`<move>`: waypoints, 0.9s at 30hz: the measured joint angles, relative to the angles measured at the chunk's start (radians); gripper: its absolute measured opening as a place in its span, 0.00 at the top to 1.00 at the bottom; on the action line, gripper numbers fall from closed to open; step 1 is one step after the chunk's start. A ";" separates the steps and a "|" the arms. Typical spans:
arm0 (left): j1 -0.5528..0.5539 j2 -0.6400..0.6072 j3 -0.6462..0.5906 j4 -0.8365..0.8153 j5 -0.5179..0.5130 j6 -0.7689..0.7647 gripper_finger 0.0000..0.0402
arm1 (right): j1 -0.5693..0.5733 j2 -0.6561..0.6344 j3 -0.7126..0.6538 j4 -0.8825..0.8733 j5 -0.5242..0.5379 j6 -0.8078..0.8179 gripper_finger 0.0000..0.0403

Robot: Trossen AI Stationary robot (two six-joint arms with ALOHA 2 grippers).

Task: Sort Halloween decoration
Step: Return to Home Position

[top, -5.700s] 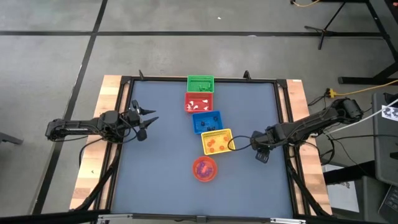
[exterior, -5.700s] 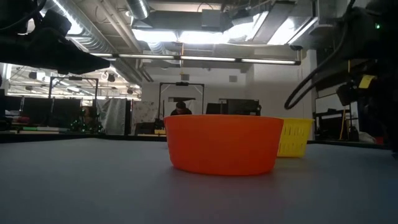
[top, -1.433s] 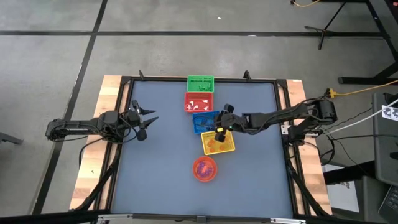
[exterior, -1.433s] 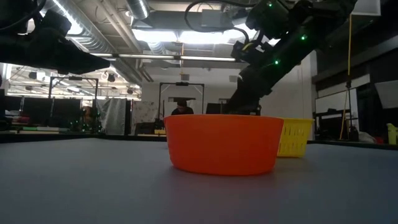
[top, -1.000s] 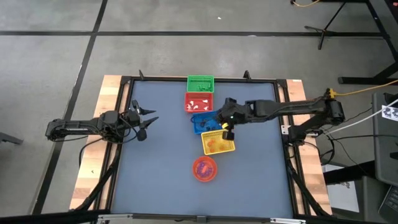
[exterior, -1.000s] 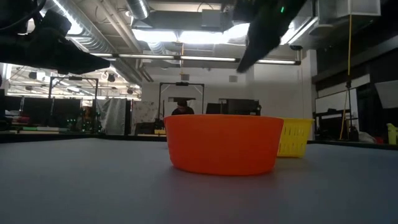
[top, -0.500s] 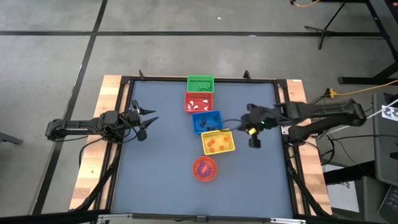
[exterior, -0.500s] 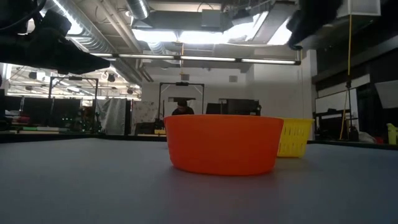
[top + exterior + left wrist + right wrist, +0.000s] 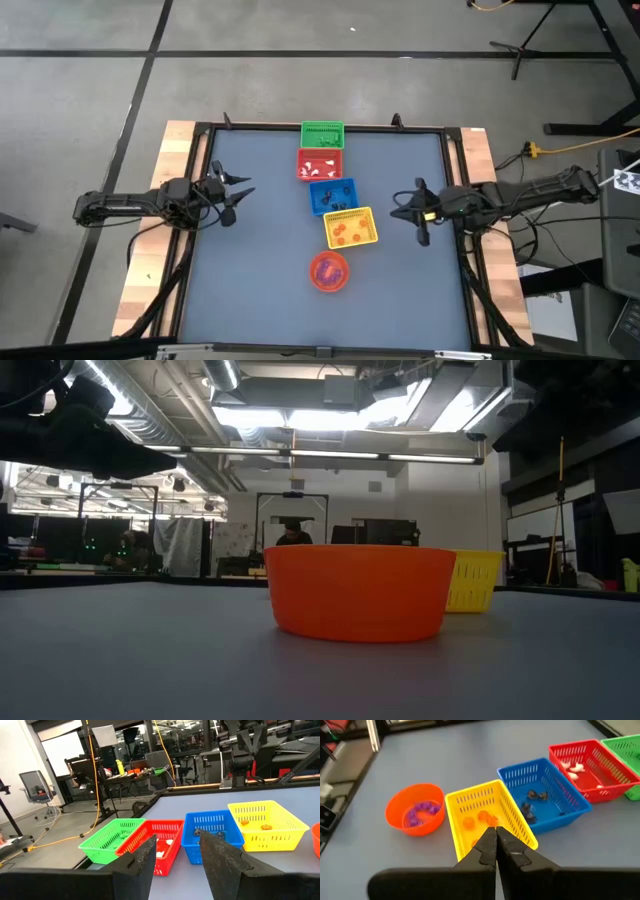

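Layout, referenced to the yellow basket (image 9: 475, 797): four square baskets and one round bowl stood on the table (image 9: 260, 290).

- The blue basket (image 9: 527, 772) sat just beside the yellow basket. The red basket (image 9: 575, 751) came next, and the green basket (image 9: 107, 837) stood farthest from it, all in one slightly slanted row.
- The orange bowl (image 9: 395, 817) stood near the yellow basket on the side opposite the blue one, apart from it.

Halloween decoration, by container:

- Yellow basket: at least three orange trinkets (image 9: 468, 823).
- Blue basket: about five dark trinkets (image 9: 534, 795).
- Red basket: several white trinkets (image 9: 576, 768); the exact count could not be told.
- Bowl: one cluster of purple pieces (image 9: 420, 812), not countable.
- Green basket: its contents could not be told from its floor.

Tools:

- The right gripper (image 9: 496, 832) was near the yellow basket on the right arm's side, apart from it. Its fingers were pressed together with nothing between them.
- The left gripper (image 9: 177, 839) was well apart from the yellow basket, toward the table's left edge. Its fingers were partly open and empty.
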 joint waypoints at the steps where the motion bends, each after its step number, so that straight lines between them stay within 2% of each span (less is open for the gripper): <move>1: 0.000 0.000 0.000 0.000 0.000 0.000 0.66 | 0.000 -0.022 -0.028 0.031 -0.001 0.000 0.99; 6: 0.000 0.000 0.000 0.000 0.000 0.000 0.66 | 0.000 -0.165 -0.139 0.118 -0.006 0.000 1.00; 11: 0.000 0.000 0.000 0.000 0.000 0.000 0.66 | 0.000 -0.315 -0.213 0.127 0.010 -0.023 0.99; 19: 0.000 0.000 0.000 0.000 0.000 0.000 0.66 | -0.001 -0.528 -0.263 0.110 0.064 -0.097 0.99; 27: 0.000 0.000 0.000 0.000 0.000 0.000 0.66 | -0.001 -0.677 -0.304 0.066 0.124 -0.156 0.99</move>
